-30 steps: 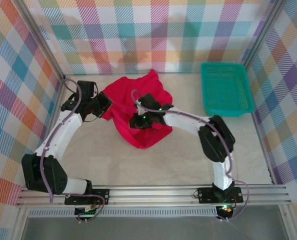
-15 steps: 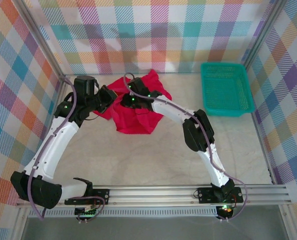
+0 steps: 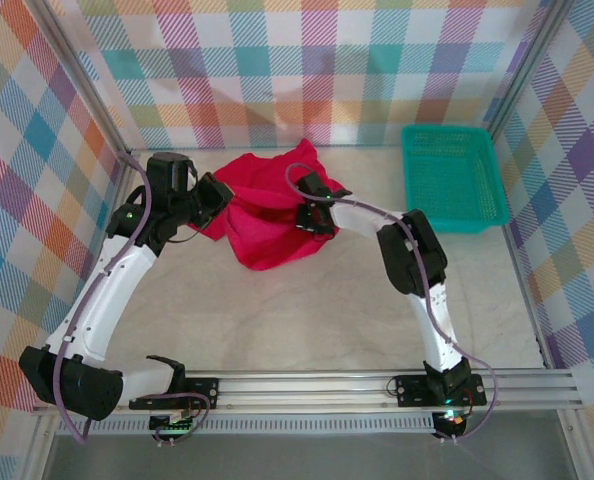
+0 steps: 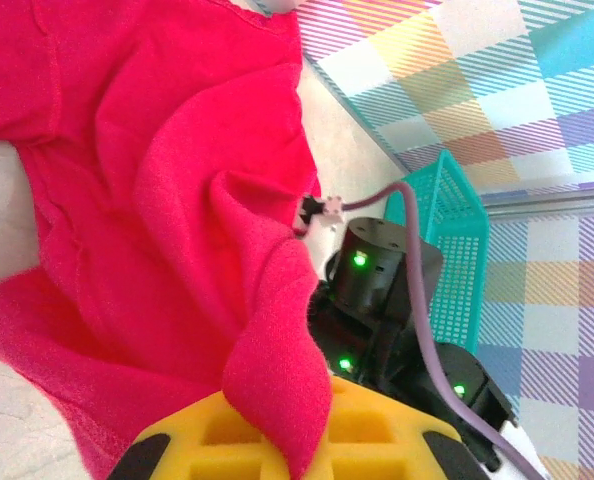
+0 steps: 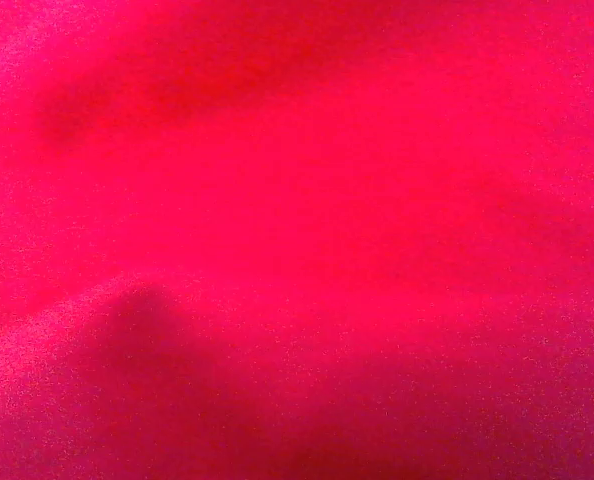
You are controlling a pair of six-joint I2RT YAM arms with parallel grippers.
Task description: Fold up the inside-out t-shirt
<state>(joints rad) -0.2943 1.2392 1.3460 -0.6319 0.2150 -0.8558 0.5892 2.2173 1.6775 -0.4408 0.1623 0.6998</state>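
Far back, left end effector (image 3: pixel 218 204) clamped on t-shirt (image 3: pixel 264 236), arm (image 3: pixel 107 290) outstretched, right end effector (image 3: pixel 310 217) (grip unclear) atop it.

Lab robot cell: plaid fabric walls (image 3: pixel 277 70), aluminium mounting rail (image 3: pixel 307 385), marble-look tabletop (image 3: pixel 277 310).

The bright red soft cloth t-shirt (image 3: pixel 272 215) is plain, one even red with no print. At the table's far right corner, the teal plastic mesh basket (image 3: pixel 452 180) is a single flat colour. The pale beige marbled table (image 3: pixel 297 310) carries faint veining. The checked fabric walls (image 3: pixel 307 70) cross pink, orange, yellow, teal, blue and white stripes. The left gripper (image 4: pixel 292 440) has yellow fingers (image 4: pixel 377 435).
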